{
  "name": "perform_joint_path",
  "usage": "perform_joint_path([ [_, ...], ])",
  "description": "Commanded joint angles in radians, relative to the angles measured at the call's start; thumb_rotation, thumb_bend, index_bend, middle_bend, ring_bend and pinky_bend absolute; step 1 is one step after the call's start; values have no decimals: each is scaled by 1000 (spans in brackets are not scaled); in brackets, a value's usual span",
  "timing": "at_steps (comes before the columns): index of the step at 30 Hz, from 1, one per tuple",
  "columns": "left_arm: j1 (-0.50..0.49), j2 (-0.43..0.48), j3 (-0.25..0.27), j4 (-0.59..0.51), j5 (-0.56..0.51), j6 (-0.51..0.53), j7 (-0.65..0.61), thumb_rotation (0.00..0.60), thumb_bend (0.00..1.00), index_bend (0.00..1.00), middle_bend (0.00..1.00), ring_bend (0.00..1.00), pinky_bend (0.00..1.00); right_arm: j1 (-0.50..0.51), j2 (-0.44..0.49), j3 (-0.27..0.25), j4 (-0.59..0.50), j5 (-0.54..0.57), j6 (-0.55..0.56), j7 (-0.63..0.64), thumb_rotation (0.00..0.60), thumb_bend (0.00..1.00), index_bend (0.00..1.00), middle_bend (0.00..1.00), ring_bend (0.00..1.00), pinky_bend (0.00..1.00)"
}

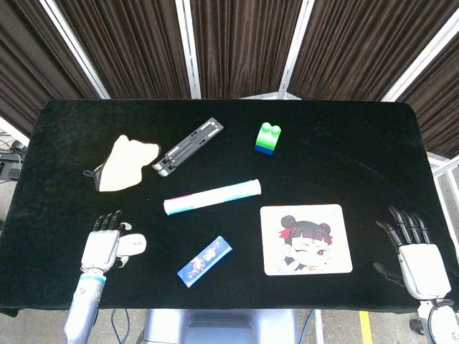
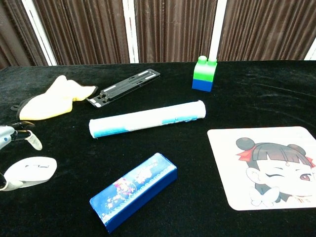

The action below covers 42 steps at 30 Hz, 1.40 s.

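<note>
My left hand (image 1: pixel 102 247) lies at the table's front left, fingers stretched forward and apart. It is right against the left end of a white mouse (image 1: pixel 133 245). In the chest view only its fingertips (image 2: pixel 33 141) show, just above and left of the mouse (image 2: pixel 30 171); whether it grips the mouse is unclear. My right hand (image 1: pixel 417 256) hovers at the table's front right edge, fingers spread and holding nothing, to the right of a cartoon-girl mouse pad (image 1: pixel 306 239).
A blue box (image 1: pixel 205 261) lies front centre, with a white rolled tube (image 1: pixel 212 196) behind it. Further back are a yellow cloth (image 1: pixel 123 163), a black folding stand (image 1: pixel 188 147) and a green-and-blue block (image 1: pixel 267 137). Dark curtains hang behind the black table (image 1: pixel 344 143).
</note>
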Motion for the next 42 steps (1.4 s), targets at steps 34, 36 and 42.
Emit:
perform_joint_path([
  [34, -146, 12, -97, -138, 49, 26, 99, 600, 387, 529, 0, 0, 0, -6, 8, 1, -13, -25, 23, 15, 600, 126, 180, 0, 0, 0],
  [36, -176, 13, -125, -142, 25, 17, 132, 600, 387, 530, 0, 0, 0, -6, 10, 2, -15, -21, 22, 19, 600, 126, 180, 0, 0, 0],
  [42, -291, 7, -185, -109, 2, -51, 210, 600, 386, 532, 0, 0, 0, -7, 15, 11, -18, -10, 27, 29, 600, 126, 180, 0, 0, 0],
])
